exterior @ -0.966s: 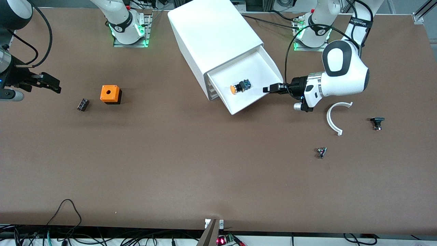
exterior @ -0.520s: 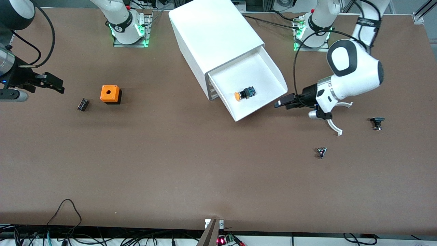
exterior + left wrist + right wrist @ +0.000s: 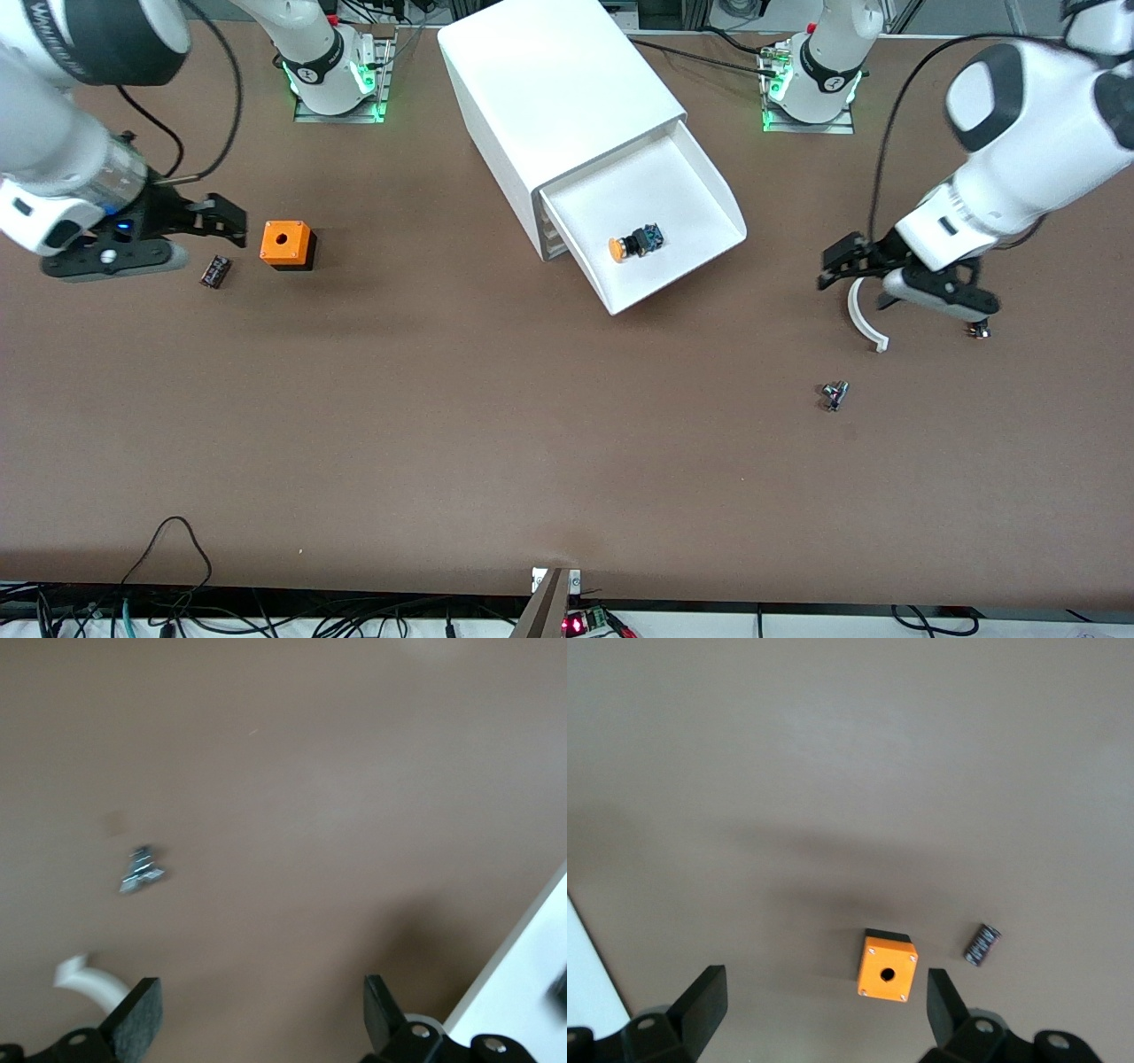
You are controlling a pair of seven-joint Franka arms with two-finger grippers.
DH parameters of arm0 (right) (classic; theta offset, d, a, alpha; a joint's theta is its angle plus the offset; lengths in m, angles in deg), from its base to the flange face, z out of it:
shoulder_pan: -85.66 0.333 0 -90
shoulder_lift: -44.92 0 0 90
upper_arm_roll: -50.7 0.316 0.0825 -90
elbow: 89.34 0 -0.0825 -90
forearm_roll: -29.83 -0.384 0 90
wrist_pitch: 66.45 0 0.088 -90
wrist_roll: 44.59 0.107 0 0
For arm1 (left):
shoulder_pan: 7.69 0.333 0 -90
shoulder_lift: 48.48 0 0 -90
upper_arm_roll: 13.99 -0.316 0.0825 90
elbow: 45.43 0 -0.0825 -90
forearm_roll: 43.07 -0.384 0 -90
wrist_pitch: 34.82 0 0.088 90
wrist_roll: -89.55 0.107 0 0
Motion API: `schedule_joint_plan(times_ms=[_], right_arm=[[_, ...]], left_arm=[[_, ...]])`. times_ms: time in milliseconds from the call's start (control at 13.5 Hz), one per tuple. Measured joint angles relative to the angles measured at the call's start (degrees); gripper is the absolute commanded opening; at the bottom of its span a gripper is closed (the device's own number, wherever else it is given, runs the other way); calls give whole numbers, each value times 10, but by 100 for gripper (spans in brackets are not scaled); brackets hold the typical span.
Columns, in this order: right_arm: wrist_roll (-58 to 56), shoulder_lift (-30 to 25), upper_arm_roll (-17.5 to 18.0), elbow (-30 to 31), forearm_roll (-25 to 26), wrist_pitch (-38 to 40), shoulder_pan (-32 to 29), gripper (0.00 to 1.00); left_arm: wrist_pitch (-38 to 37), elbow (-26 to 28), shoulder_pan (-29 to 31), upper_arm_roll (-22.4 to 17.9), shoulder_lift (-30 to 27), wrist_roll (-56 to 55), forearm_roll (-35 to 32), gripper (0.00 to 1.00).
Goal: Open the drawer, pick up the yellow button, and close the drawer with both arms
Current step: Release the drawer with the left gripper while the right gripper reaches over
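**Drawer pulled out, button inside, both claws empty**

Lowest in the front view, right of centre, a small metal part (image 3: 834, 394) lies alone on the brown table (image 3: 496, 443); the left wrist view shows it too (image 3: 140, 873).

Higher up at the frame's right edge, the left gripper (image 3: 842, 263) hangs over the table and over one end of a curved white strip (image 3: 861, 319), with a small black part (image 3: 979, 330) peeking out from under the wrist. In the left wrist view its fingers (image 3: 137, 1023) stand wide apart with only table between them, so it holds nothing.

At the same height in the middle of the frame, the top drawer (image 3: 700, 190) of the white cabinet (image 3: 549, 89) is pulled out toward the camera. The button (image 3: 635, 243) lies on its side on the drawer floor, orange cap toward the right arm's end of the table.

At middle left, the right gripper (image 3: 232, 223) hovers just beside an orange cube (image 3: 287, 245) with a hole in its top, above a small black ribbed part (image 3: 214, 271). The right wrist view shows its fingers (image 3: 700, 1005) spread wide, empty, with the cube (image 3: 887, 968) between them below.

The two arm bases sit along the top edge.
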Motion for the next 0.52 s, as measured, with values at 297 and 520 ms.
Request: schedule_joint_plan(times_ms=[297, 520], right_arm=[[-2, 28, 3, -40, -3, -13, 121, 100], [-1, 90, 5, -133, -12, -20, 218, 100]], left_arm=[[-148, -76, 2, -36, -40, 0, -96, 100], [-171, -79, 2, -44, -56, 0, -124, 100]])
